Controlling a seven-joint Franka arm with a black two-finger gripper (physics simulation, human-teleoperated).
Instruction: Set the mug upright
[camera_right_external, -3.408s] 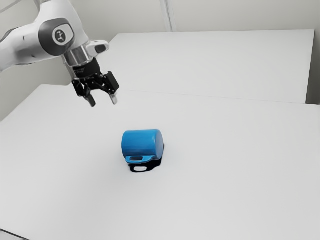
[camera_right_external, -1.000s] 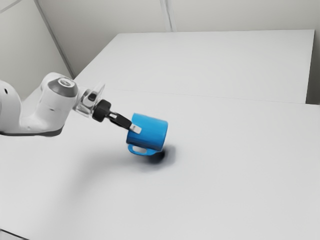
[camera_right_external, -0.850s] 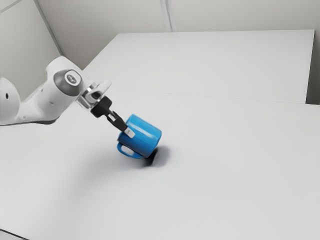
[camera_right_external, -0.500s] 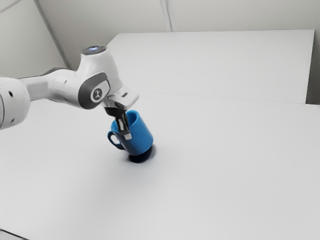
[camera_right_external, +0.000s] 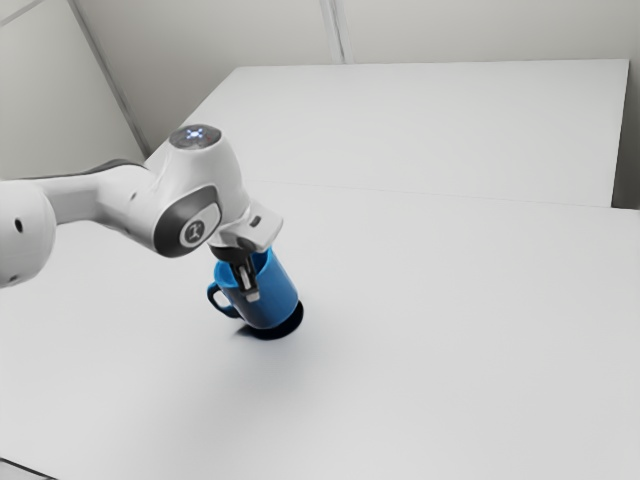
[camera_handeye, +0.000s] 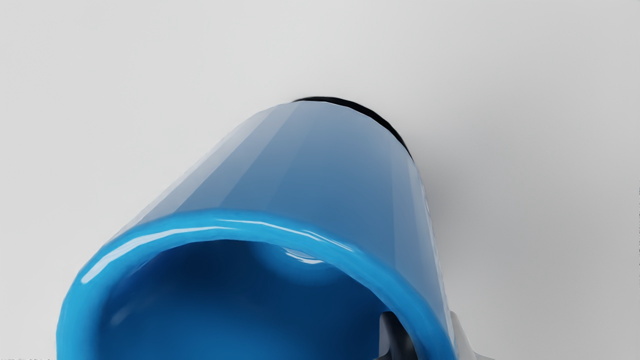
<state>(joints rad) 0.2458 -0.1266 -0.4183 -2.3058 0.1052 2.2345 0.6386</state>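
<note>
White arm (camera_right_external: 125, 200) outstretched, hand (camera_right_external: 250, 230) angled downward, black fingers (camera_right_external: 251, 294) gripping firmly

The mug (camera_right_external: 275, 303), at first lying on its side, now leans mouth-up, its handle (camera_right_external: 212, 298) swung round toward the exterior view's left. Our claw (camera_right_external: 250, 291), earlier empty and well apart, now grips its wall, and we have it lower than a moment ago.

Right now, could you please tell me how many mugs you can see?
1: a blue mug, tilted over the table, its wall pinched by the claw. The arm could be hiding another.
</note>
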